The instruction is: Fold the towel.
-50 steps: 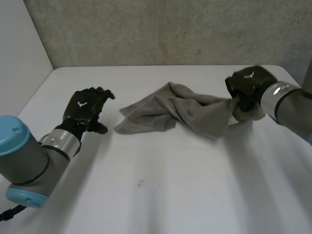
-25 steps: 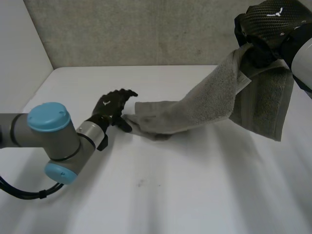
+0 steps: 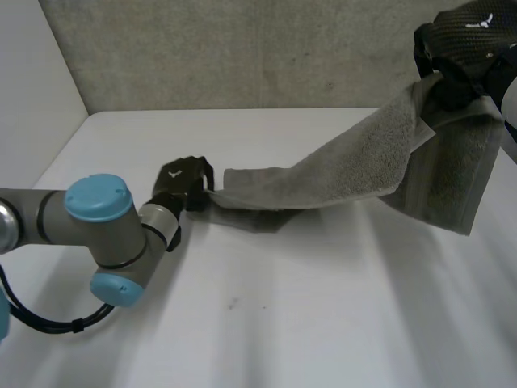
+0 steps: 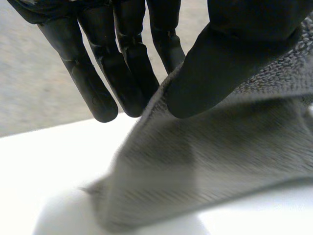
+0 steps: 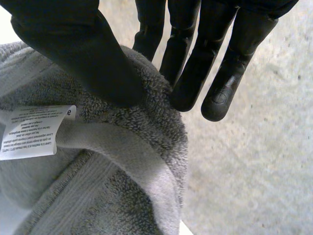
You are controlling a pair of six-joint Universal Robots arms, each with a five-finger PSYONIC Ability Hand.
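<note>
A white table (image 3: 283, 323) stands here, its top smooth and matte under soft, even light. Along the table's far edge rises a rough grey concrete wall (image 3: 242, 48), mottled and pitted. At the table's left side stands a plain white wall (image 3: 32, 81). A small dark speck (image 3: 233, 305) marks the tabletop nearer the front.

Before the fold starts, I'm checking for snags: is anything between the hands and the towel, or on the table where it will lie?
Nothing visible. The left hand pinches the towel at its low end, the right hand holds the other end raised, and the table below is bare.
</note>
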